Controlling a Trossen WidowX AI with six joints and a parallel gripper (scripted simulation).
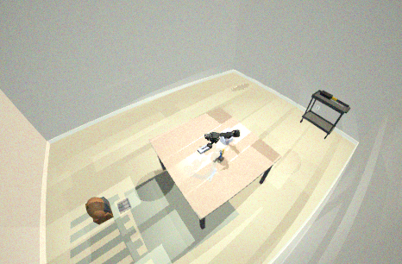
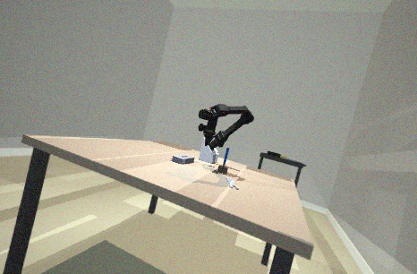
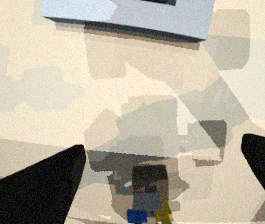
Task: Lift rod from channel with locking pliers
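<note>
The jaws (image 3: pixel 163 145) stand wide apart with nothing between them, above the worktop (image 1: pixel 197 190) (image 2: pixel 138 172). The pliers (image 1: pixel 221 154) (image 2: pixel 226 157) (image 3: pixel 145 212) stand upright, blue handle up, in the dark holster (image 1: pixel 221 160) (image 2: pixel 222 170) (image 3: pixel 150 179), near the pale slotted channel block (image 1: pixel 204 148) (image 2: pixel 182 159) (image 3: pixel 133 20).

Holder (image 1: pixel 218 160) (image 2: pixel 222 170) (image 3: pixel 150 180) between channel block (image 1: pixel 204 149) (image 2: pixel 183 159) (image 3: pixel 133 19) and silvery tool (image 1: pixel 212 174) (image 2: pixel 232 183).

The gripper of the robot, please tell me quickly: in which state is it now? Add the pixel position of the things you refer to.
Gripper (image 1: pixel 202 149) (image 3: pixel 163 147): open, nothing between its fingers.
</note>
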